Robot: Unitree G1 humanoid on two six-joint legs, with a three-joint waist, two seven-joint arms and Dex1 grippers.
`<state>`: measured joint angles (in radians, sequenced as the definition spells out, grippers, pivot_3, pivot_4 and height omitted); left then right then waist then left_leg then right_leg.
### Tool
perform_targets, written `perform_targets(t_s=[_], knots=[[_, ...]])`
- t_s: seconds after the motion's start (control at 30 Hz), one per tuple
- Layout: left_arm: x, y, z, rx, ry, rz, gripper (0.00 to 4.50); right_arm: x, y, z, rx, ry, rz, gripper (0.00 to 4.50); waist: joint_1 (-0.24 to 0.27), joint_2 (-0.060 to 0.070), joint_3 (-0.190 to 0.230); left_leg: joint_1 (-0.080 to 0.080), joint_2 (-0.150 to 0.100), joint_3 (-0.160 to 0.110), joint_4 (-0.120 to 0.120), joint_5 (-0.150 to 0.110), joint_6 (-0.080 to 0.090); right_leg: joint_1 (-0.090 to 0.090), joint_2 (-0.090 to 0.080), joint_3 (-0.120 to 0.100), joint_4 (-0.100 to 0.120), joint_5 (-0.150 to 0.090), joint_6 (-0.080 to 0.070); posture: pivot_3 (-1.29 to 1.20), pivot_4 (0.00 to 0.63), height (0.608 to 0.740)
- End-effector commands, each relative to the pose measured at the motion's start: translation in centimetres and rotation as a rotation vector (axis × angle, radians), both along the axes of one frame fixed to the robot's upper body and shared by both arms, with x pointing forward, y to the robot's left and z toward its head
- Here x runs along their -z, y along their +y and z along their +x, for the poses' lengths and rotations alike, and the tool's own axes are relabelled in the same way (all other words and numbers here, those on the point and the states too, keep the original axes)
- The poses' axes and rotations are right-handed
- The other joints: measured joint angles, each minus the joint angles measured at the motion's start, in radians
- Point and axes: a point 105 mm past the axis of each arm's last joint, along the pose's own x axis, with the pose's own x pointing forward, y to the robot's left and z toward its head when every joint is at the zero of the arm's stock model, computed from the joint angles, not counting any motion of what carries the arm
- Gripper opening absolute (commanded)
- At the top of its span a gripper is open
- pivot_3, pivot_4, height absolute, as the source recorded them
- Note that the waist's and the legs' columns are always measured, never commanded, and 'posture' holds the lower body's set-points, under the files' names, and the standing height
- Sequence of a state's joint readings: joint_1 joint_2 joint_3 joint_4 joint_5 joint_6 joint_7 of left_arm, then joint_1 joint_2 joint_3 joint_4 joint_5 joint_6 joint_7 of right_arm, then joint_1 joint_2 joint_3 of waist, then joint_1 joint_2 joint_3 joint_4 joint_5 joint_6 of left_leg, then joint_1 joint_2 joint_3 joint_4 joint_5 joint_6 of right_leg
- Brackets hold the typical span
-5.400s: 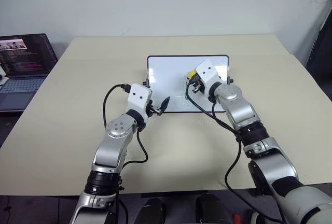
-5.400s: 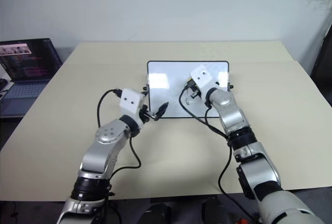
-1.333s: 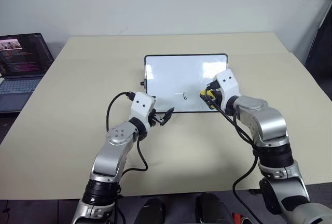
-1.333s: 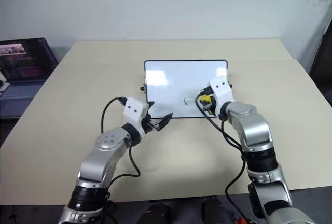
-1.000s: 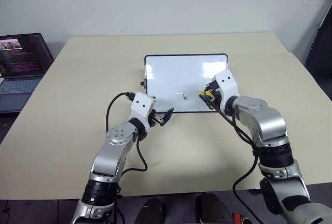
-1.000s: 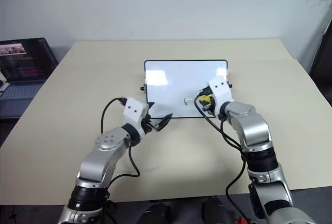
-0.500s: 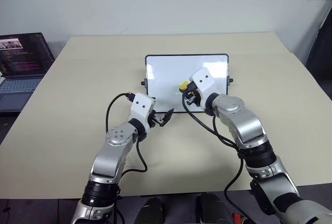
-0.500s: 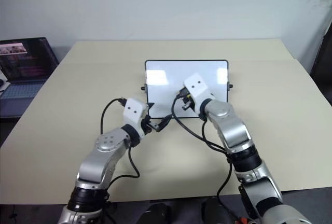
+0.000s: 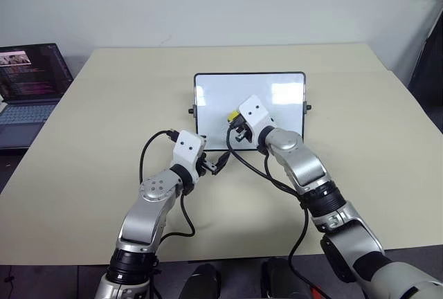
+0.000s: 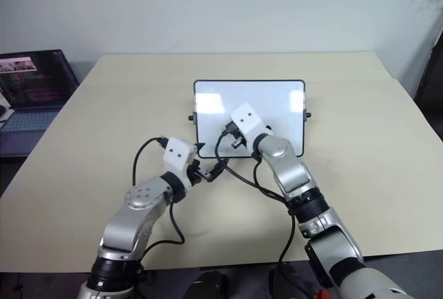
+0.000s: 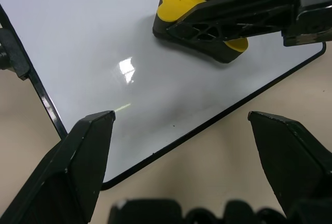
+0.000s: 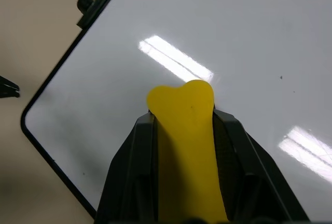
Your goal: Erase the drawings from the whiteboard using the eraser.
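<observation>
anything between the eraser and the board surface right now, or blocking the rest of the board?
Nothing visible. The right gripper is shut on the eraser, held at the whiteboard face. The left gripper sits open off the board's near edge, clear of the white surface.

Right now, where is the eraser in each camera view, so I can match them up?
Left eye view: eraser at the right gripper's tip, over the whiteboard's lower middle.
Right eye view: not visible.
Left wrist view: top centre.
Right wrist view: bottom centre, between the fingers.
Shared landmark: the whiteboard's black frame.
</observation>
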<state>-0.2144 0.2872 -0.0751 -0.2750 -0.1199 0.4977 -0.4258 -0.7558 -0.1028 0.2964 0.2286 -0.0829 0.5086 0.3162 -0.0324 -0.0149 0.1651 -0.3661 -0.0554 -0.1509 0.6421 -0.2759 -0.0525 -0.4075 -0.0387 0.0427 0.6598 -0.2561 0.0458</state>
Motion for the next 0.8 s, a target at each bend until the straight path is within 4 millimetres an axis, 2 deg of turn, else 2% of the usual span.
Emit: perform_targets(t_s=[0.03,0.2,0.3,0.53,0.8], knots=[[-1.7,-0.3,-0.3,0.017,-0.058,-0.014,4.5,-1.4,0.0,0.4,0.003,-0.069,-0.002,1.11,0.0,0.0,0.0,0.0,0.0,0.0,0.0,0.0,0.0,0.0,0.0,0.0,0.0,0.0,0.0,0.0,0.15,0.74],[-1.9,-0.4,-0.2,0.019,-0.063,-0.015,4.5,2.6,-1.7,0.3,0.019,-0.007,-0.115,1.11,0.0,0.0,0.0,0.0,0.0,0.0,0.0,0.0,0.0,0.0,0.0,0.0,0.0,0.0,0.0,0.0,0.15,0.74],[-2.0,-0.3,-0.2,0.018,-0.065,-0.015,4.5,4.1,-3.1,0.0,0.037,0.016,-0.154,1.11,0.001,0.0,0.0,0.001,0.0,0.0,0.0,0.0,0.0,0.002,0.0,0.0,0.0,0.0,0.0,0.0,0.15,0.74],[-2.0,-0.3,-0.3,0.019,-0.06,-0.014,4.5,5.4,-5.4,-0.7,0.065,0.046,-0.187,1.11,0.002,-0.001,-0.001,0.002,-0.001,0.0,0.002,0.0,0.0,0.004,0.001,-0.001,0.001,0.0,0.0,0.0,0.15,0.74],[-2.0,-0.3,-0.3,0.025,-0.055,-0.013,4.5,5.9,-7.0,-1.4,0.091,0.066,-0.206,1.11,0.004,-0.001,-0.001,0.003,-0.001,0.0,0.003,0.001,0.0,0.004,0.001,-0.001,0.002,0.0,0.0,0.0,0.15,0.74]])
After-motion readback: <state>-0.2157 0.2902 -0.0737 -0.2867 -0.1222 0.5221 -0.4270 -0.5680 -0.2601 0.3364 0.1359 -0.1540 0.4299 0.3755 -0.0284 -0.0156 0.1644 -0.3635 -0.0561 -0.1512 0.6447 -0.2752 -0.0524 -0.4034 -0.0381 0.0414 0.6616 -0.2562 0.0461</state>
